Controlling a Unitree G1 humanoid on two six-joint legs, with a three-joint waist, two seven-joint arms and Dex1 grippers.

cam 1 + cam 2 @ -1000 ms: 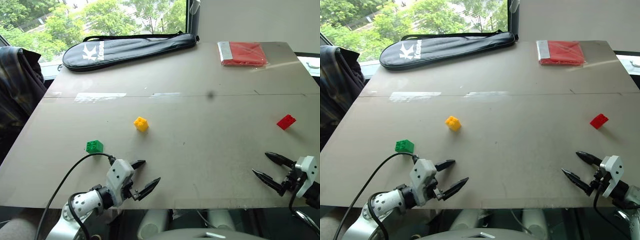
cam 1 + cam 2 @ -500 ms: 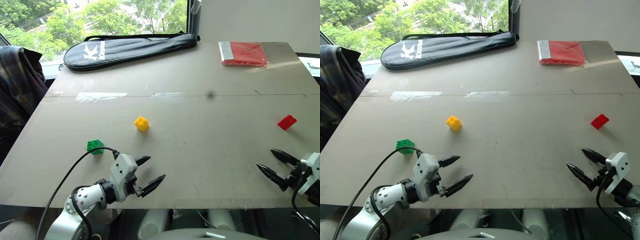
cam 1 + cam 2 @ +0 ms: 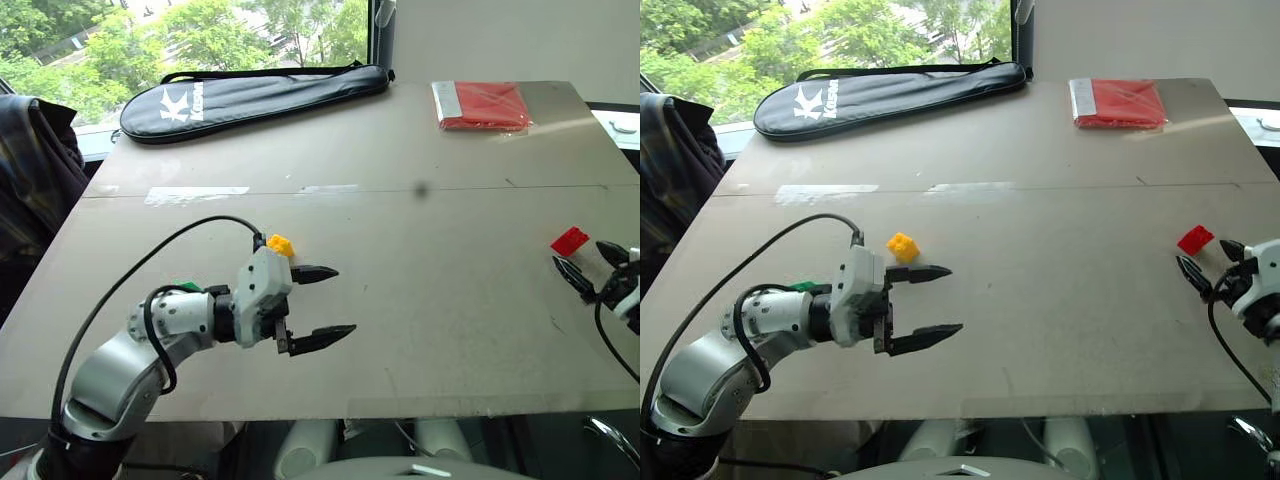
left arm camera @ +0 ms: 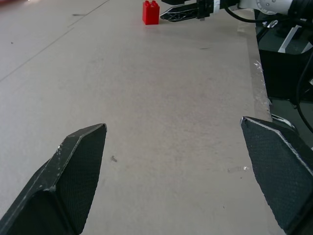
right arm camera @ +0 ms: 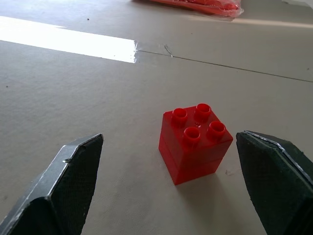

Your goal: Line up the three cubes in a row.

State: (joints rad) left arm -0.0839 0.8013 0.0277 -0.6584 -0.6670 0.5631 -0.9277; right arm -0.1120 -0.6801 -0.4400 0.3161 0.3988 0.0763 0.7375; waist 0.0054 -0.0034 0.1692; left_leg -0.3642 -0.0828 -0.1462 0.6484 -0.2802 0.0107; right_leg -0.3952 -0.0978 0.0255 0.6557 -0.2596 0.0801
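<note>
On the grey table (image 3: 450,300), the right gripper (image 3: 592,265) — fingers spread — reaches for the red cube (image 3: 570,241) at three o'clock, needing only to advance and close; the left gripper (image 3: 318,301) gapes empty.

Wide grey-brown matte worktop (image 3: 420,300), faint seam and glare strip across it, well beyond the jaws. Far edge: long black zipped racket bag (image 3: 250,95), flat red plastic packet (image 3: 482,104). Window (image 3: 200,35) behind, green trees, daylight. Plain pale wall (image 3: 500,40) beside it. Dark plaid cloth (image 3: 35,180) off one side.

The left arm hides most of the green cube (image 3: 186,286); the yellow cube (image 3: 279,244) is partly hidden behind that arm's wrist.
</note>
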